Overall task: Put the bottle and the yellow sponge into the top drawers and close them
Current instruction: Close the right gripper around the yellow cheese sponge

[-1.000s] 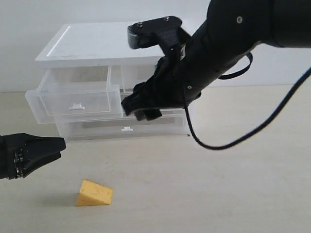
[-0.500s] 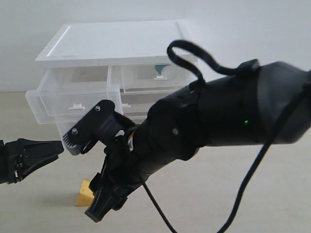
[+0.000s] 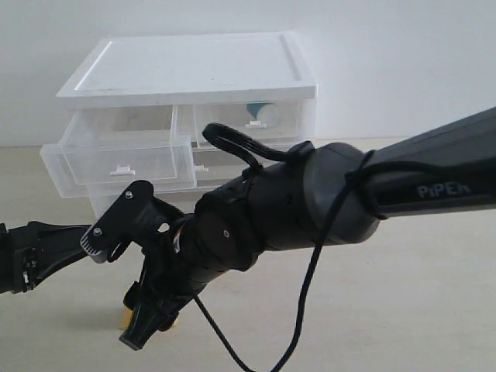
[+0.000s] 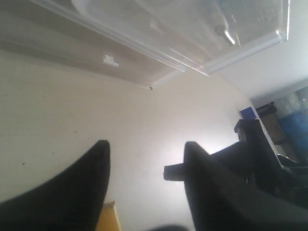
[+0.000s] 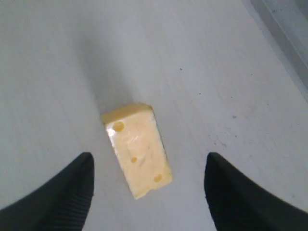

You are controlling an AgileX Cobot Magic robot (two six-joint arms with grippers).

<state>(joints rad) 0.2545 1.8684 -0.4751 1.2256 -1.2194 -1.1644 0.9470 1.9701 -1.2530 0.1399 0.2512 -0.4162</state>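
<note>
The orange-yellow wedge-shaped sponge (image 5: 137, 149) lies on the pale bench (image 5: 216, 57), between the spread fingers of the right tool (image 5: 149, 159), which touch neither side of it. The small white-capped, teal-labelled bottle (image 3: 263, 115) lies inside the shut right translucent top drawer (image 3: 232, 128). The left top drawer (image 3: 116, 159) stands pulled out. The left tool (image 4: 147, 150), fingers apart and empty, hangs near the sponge.

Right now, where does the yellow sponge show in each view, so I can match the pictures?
Exterior view: yellow sponge low left, only slivers showing behind the right gripper.
Left wrist view: one corner at the bottom edge.
Right wrist view: whole, centre, between the open jaws.
Shared landmark: the drawer cabinet, also in the left wrist view; probably its edge in the right.
</note>
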